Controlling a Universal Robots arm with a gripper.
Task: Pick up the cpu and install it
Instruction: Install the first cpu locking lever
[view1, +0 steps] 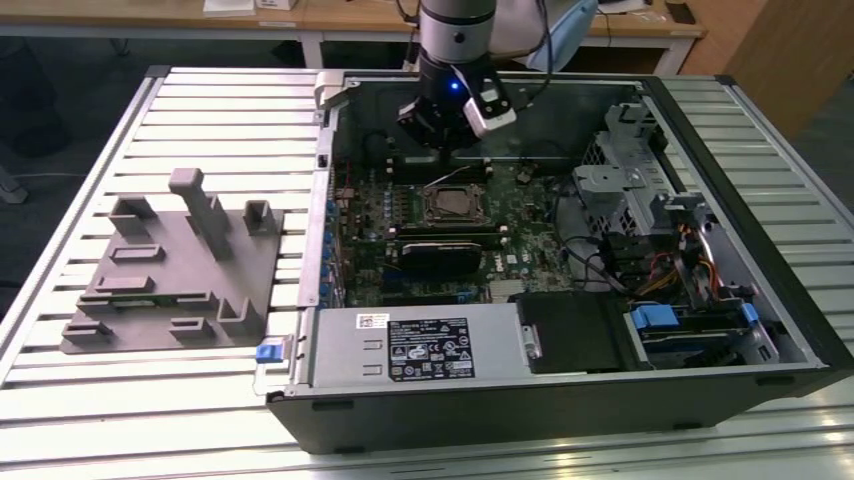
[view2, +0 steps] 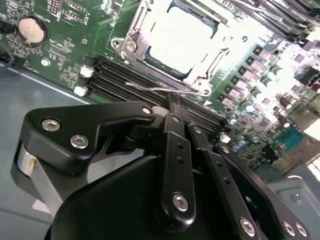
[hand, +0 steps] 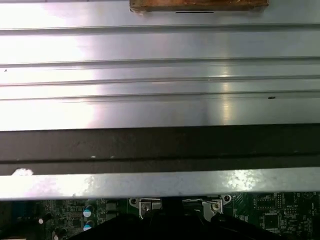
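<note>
Second wrist view: cpu (view2: 182, 40) beyond hand (view2: 172, 102).

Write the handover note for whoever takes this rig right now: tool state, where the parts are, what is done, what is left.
Tool: over the open computer case, just beyond the socket; it is shut and empty.
Cpu: pale metal top shows inside the socket frame in the second wrist view, so it looks seated.
Retention lever: appears unlatched, lying free beside the socket.
Grey fixture: on the slatted table at the exterior view's left.
Done: cpu appears placed. Left: confirm seating; the socket appears not yet locked.
</note>
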